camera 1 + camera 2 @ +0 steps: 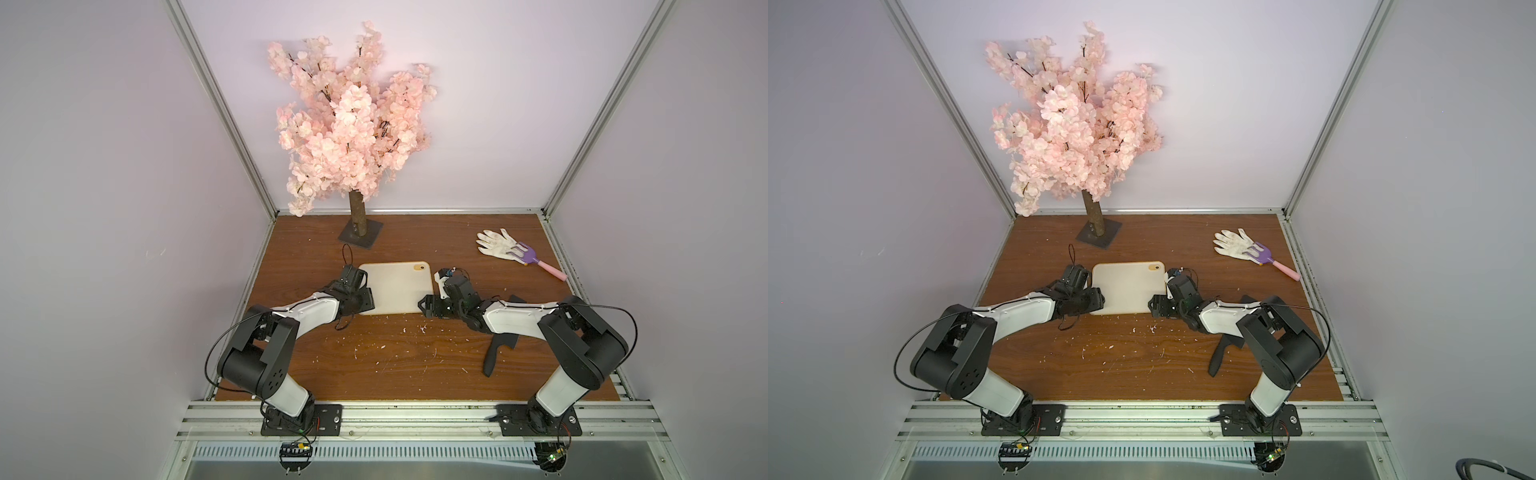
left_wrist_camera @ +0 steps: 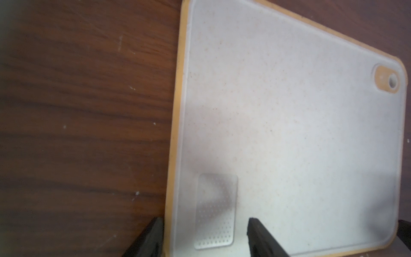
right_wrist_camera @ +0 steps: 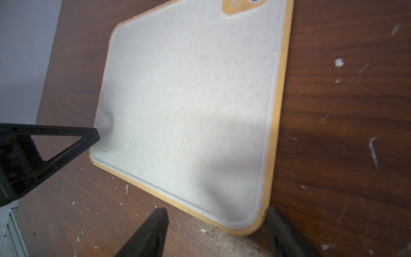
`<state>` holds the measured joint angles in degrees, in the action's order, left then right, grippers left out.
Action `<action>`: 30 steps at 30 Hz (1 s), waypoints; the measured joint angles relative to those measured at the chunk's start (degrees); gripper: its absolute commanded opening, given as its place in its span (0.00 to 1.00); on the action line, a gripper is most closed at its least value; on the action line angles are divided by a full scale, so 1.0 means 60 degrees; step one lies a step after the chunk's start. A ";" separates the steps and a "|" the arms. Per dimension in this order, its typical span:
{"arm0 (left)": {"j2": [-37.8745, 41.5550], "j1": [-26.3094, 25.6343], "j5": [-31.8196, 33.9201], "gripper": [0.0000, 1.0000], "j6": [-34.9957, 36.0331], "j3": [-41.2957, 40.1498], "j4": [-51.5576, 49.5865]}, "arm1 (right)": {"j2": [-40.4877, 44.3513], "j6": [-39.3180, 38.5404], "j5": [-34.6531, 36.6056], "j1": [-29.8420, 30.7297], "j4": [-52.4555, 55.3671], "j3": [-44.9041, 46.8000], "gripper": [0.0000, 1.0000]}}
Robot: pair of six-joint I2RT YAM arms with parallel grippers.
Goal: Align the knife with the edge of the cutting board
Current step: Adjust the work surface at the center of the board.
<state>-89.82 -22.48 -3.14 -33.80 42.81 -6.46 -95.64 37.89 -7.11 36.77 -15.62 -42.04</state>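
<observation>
Both claws are meeting at the cream-white rectangular cutting board [image 1: 394, 286] on a crumb-speckled brown wooden bench [image 1: 386, 353].
The left claw [image 2: 205, 238] is straddling the board's edge; the right claw [image 3: 216, 229] is straddling a corner, jaws apart.

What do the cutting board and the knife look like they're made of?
Cutting board: probably plastic, matte cream speckled surface, tan rim that may be rubber. Knife: uniformly matte black with no metallic glint, so coated metal or plastic; the views can't settle which.

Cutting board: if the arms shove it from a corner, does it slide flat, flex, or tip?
The board lies flat on the table and looks thin and rigid, so it probably slides without flexing. Tipping seems unlikely: it is broad and low. With the left gripper and right gripper straddling opposite near corners, an uneven push would likely rotate it.
</observation>
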 measured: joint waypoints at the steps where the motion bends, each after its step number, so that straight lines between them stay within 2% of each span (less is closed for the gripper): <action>1: 0.0022 -0.0029 0.0007 0.61 -0.0015 -0.0036 0.0033 | 0.0051 0.0000 0.0018 0.0025 0.0029 0.0047 0.72; 15: 0.0801 -0.0688 0.0240 0.61 -0.0408 -0.1133 0.0816 | 0.0725 0.0018 0.0492 0.0328 0.0561 0.0532 0.72; 23: 0.1104 -0.0976 0.0364 0.61 -0.0594 -0.1300 0.0623 | 0.0863 0.0011 0.0856 0.0525 0.1067 0.0481 0.72; 30: 0.0965 -0.1563 0.1133 0.61 -0.0634 -0.1173 0.0324 | 0.0867 -0.0069 0.1341 0.0794 0.2382 -0.0229 0.72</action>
<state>-84.03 -31.86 3.66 -37.60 35.77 -4.51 -90.43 37.47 0.93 41.54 -1.32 -43.42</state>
